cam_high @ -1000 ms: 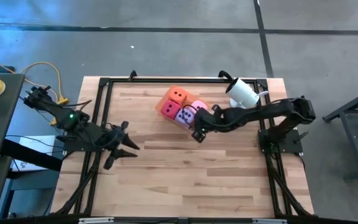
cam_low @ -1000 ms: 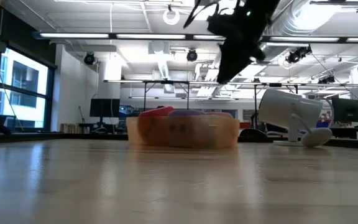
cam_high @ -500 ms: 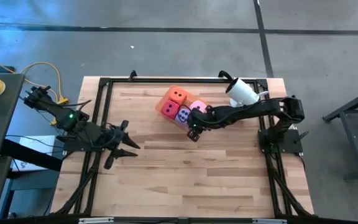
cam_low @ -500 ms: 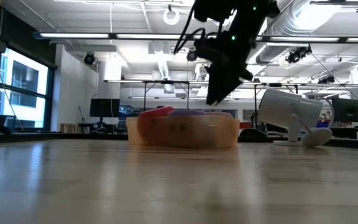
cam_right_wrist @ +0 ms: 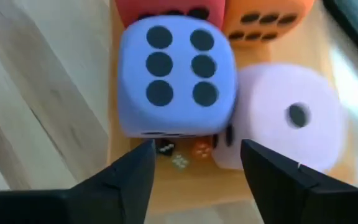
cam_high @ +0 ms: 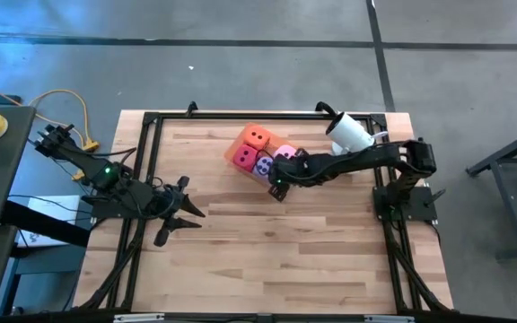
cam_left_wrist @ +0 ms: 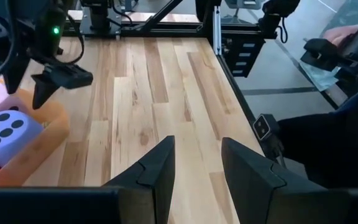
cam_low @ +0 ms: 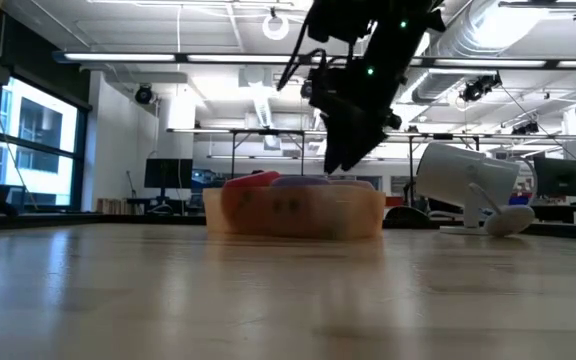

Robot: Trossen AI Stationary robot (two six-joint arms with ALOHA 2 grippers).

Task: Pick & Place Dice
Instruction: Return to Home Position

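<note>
Hanging open and empty, my right gripper (cam_high: 278,187) sits over the edge of the orange tray (cam_low: 308,215). All 4 dice (cam_high: 266,165) lie inside it. My left gripper (cam_left_wrist: 197,149) waits open over the worktop (cam_high: 267,260). Next, I think, lift and go home.

You have four big dice (cam_high: 265,165): one red die (cam_high: 243,157), one orange die (cam_high: 258,138), one purple die (cam_right_wrist: 176,74) and one pink die (cam_right_wrist: 284,115). Count one orange tray (cam_low: 293,213) and three tiny dice (cam_right_wrist: 179,160). There is one wooden table (cam_high: 267,260), one white device (cam_high: 350,134) and two grippers: left gripper (cam_left_wrist: 196,146), right gripper (cam_right_wrist: 194,149).
</note>
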